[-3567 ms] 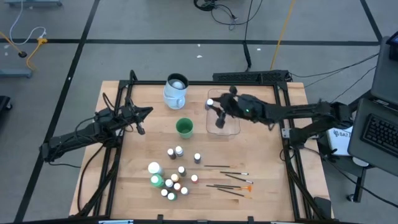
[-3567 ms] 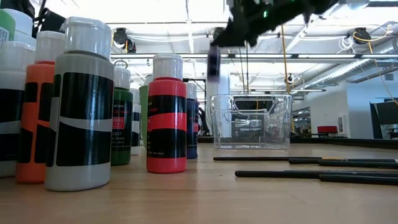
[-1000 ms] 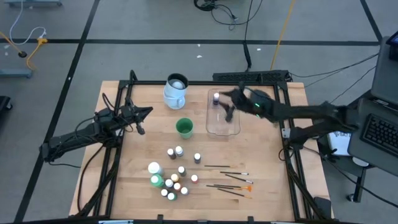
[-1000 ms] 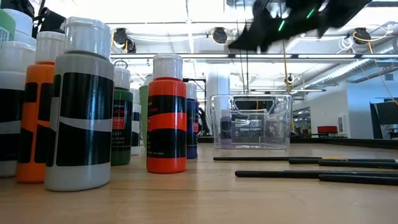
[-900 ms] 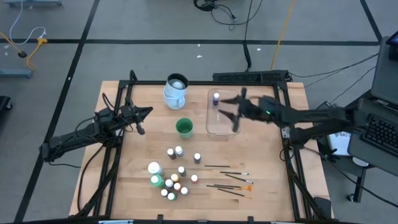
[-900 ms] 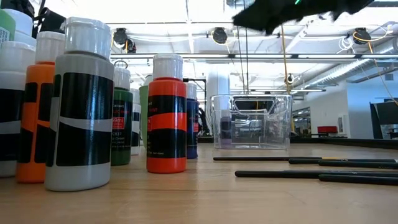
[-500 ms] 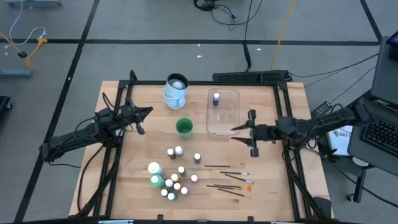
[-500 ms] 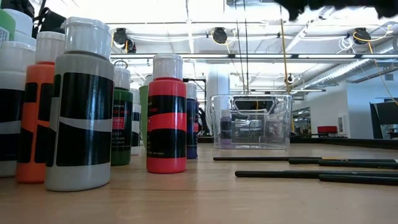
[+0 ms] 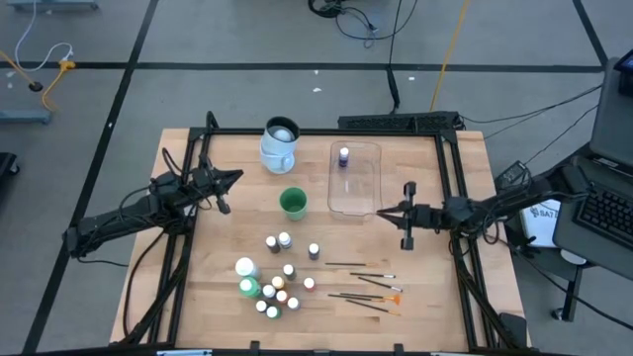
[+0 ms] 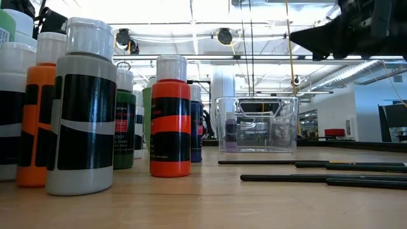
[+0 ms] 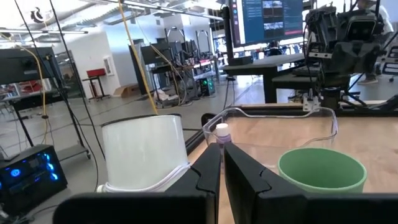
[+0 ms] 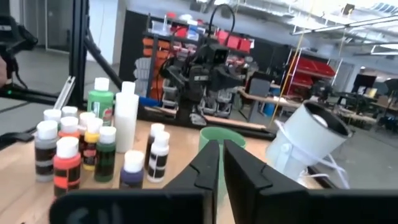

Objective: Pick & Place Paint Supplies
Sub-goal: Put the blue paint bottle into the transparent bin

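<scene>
So the right gripper (image 9: 406, 215) is hanging above the table at about 3 o'clock from the table's middle, just off the near corner of the clear tub (image 9: 356, 178), with nothing in it; in its own wrist view the two fingers sit nearly together with only a thin slit between them. The tub sits around 1 o'clock and has one small purple bottle (image 9: 343, 156) standing upright at its far end, white cap up. The left gripper (image 9: 226, 182) waits over at 9 o'clock by the table's left rail, jaws also down to a narrow slit and empty. Next to the tub there's a green cup (image 9: 293, 203) close to the centre, and a pale-blue jug (image 9: 280, 144) at roughly 11 o'clock. Most of the paint supplies are on the near half: a loose cluster of tiny bottles (image 9: 278, 286) around 6 to 7 o'clock, with a larger white bottle (image 9: 244, 267) and a larger green bottle (image 9: 249, 288) on its left edge. A few thin brushes (image 9: 364, 288) lie flat at about 5 o'clock, roughly parallel, apart from the bottles. From the low view an orange-red bottle (image 10: 170, 118) stands upright.
</scene>
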